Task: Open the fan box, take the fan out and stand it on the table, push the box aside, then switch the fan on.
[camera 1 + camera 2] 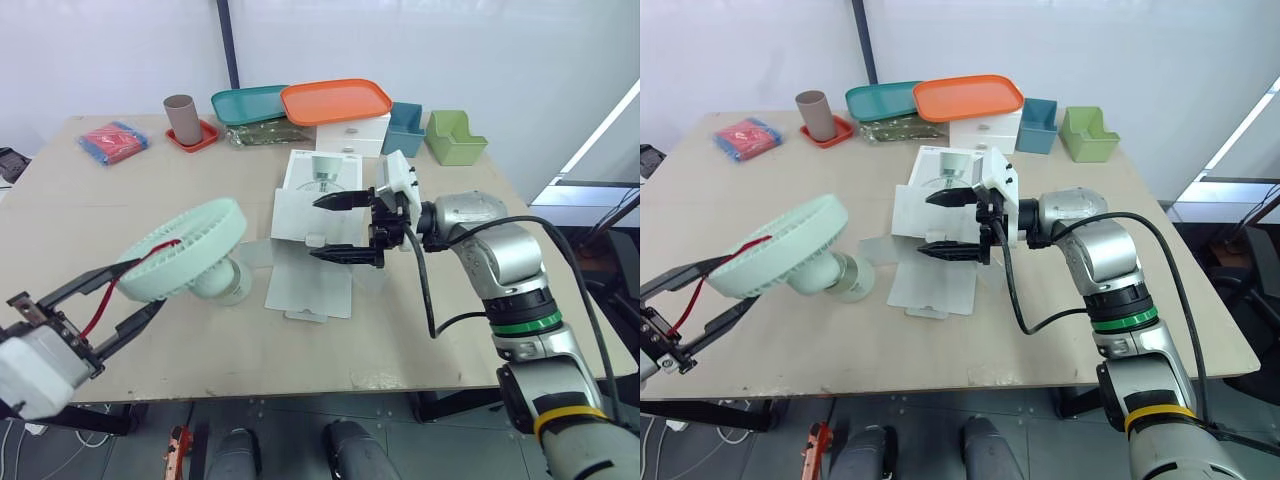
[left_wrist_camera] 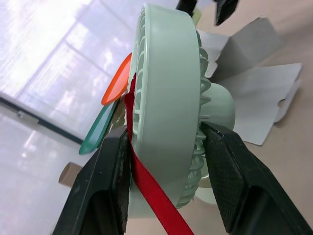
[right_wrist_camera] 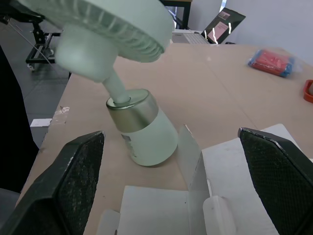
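The mint-green fan leans over at the front left of the table, its round base tilted on the tabletop. A red ribbon hangs across the fan's head. My left gripper is shut on the fan's head, one finger against each face. To the right of the fan, the white fan box lies opened out flat in the middle of the table. My right gripper hovers over the box, open wide, with nothing between its fingers.
Along the back edge stand a brown cup on a red coaster, a teal tray, an orange tray on a white drawer unit, a blue bin and a green bin. A red-and-blue packet lies at the far left.
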`<state>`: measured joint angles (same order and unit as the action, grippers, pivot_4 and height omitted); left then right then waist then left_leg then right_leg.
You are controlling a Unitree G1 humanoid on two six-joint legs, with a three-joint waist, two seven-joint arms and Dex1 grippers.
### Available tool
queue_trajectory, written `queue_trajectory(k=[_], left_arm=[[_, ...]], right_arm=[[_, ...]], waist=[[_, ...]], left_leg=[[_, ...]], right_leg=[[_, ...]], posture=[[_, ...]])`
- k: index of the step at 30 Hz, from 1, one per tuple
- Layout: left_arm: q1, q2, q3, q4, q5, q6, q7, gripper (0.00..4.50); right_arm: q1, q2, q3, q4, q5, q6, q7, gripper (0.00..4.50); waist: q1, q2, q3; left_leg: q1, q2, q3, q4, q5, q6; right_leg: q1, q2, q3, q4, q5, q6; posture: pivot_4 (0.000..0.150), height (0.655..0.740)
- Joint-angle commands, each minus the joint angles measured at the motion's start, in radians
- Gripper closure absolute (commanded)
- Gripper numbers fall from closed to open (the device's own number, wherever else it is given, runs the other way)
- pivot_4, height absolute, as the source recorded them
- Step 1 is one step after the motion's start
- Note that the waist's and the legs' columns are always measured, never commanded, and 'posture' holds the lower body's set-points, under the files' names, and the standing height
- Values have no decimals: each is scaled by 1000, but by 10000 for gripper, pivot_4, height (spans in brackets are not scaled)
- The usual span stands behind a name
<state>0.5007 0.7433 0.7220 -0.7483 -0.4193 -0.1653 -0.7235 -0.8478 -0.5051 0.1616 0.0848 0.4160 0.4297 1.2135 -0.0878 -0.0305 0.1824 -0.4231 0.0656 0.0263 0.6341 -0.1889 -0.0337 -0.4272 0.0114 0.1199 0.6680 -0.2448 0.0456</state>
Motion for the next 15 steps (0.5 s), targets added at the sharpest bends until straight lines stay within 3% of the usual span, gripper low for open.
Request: queue_trajectory(k=[1, 15], left_arm=[[-63, 3, 54, -4, -38, 79, 62, 27406], [-275, 0, 29, 47, -5, 276, 141, 27406]], right_arm=[[-12, -4, -12, -32, 2, 1, -1, 0], [11, -16, -22, -48, -5, 14, -13, 0]], waist=[[0, 0, 0], [0, -1, 0]], left_leg=[[0, 0, 0, 0, 0, 0], [-1, 0, 0, 0, 0, 0]], right_leg=[[0, 0, 0, 0, 0, 0], [0, 0, 0, 0, 0, 0]], posture=[[1500, 7400], [1500, 7400]])
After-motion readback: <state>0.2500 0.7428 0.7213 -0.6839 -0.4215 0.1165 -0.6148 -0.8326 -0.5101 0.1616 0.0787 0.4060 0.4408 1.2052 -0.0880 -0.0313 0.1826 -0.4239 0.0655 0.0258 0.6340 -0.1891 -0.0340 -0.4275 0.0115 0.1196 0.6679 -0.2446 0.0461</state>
